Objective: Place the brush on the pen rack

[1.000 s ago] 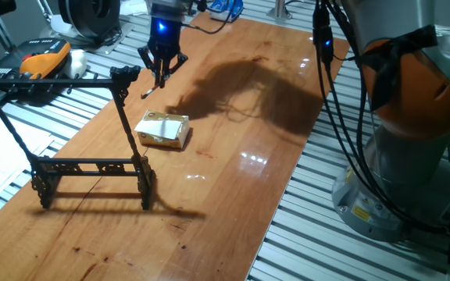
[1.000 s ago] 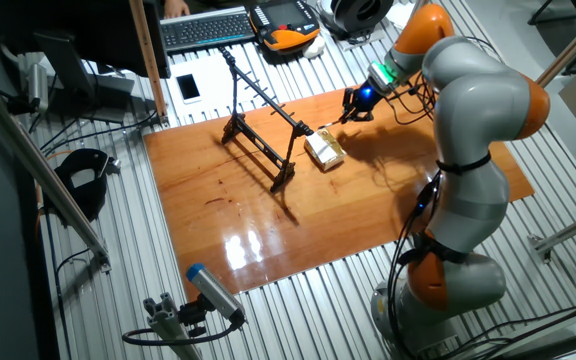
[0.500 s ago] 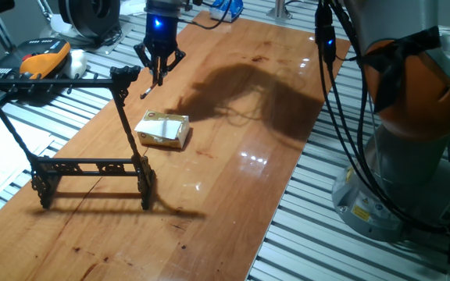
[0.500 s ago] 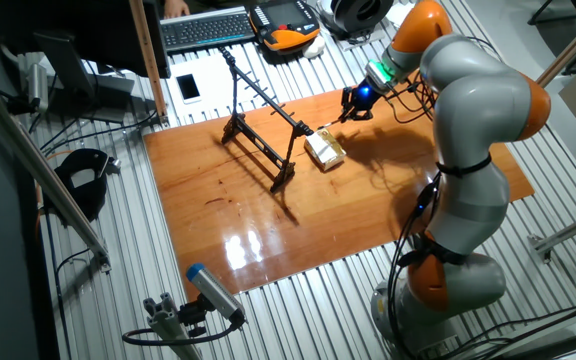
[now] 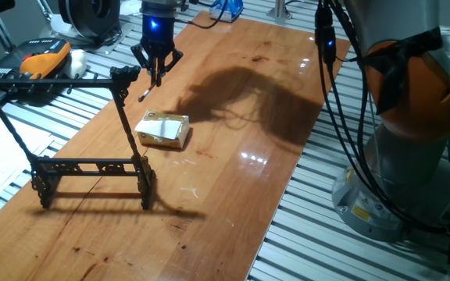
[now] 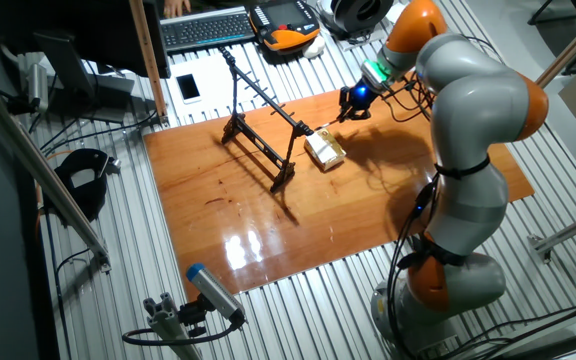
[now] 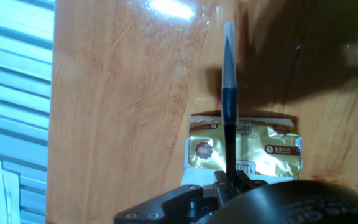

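Note:
My gripper [image 5: 157, 75] is shut on the brush [image 5: 143, 94], a thin stick that slants down and left from the fingers, above the table. It hangs just right of the top end of the pen rack [image 5: 92, 166], a black frame with a low base rail and a top crossbar [image 5: 53, 78]. In the hand view the brush [image 7: 228, 93] points away from the fingers [image 7: 221, 185], with a dark shaft and a pale end, over a yellowish packet [image 7: 253, 152]. The other fixed view shows the gripper [image 6: 352, 102] beside the rack [image 6: 263, 135].
The yellowish packet [image 5: 163, 129] lies on the wooden table [image 5: 233, 179] between the rack and the gripper. An orange handheld device [image 5: 45, 58] and cables lie beyond the table's left edge. A keyboard [image 6: 208, 28] is behind the rack. The arm's base [image 5: 412, 125] stands at the right.
The gripper has hardly moved with the brush. The packet and the rack have not moved.

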Action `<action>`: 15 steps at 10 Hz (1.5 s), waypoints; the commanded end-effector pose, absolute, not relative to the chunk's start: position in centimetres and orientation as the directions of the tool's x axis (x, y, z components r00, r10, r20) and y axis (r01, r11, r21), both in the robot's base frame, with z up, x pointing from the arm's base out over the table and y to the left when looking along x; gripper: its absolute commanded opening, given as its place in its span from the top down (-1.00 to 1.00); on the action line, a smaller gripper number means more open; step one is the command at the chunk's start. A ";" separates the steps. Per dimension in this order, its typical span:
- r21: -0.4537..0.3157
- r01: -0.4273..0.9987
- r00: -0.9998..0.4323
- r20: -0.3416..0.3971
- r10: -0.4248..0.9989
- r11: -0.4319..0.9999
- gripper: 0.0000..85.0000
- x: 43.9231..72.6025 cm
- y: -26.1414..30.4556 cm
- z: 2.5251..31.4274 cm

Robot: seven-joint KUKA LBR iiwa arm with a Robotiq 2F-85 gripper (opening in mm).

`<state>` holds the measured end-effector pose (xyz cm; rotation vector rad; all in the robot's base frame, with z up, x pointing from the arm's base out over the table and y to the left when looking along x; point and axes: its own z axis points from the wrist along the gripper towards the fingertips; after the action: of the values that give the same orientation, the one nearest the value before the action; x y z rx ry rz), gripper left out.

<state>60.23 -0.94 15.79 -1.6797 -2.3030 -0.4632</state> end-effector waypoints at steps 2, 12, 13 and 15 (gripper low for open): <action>0.111 0.944 -0.329 0.350 0.877 0.310 1.00 60.2 -0.9 15.8; 0.162 0.957 -0.284 0.354 0.891 0.240 1.00 60.2 -0.9 15.8; 0.170 0.957 -0.283 0.359 0.889 0.236 1.00 60.2 -0.9 15.8; 0.201 0.951 -0.296 0.378 0.877 0.234 1.00 60.2 -0.9 15.8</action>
<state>60.23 -0.94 15.79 -1.7356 -2.3100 -0.5999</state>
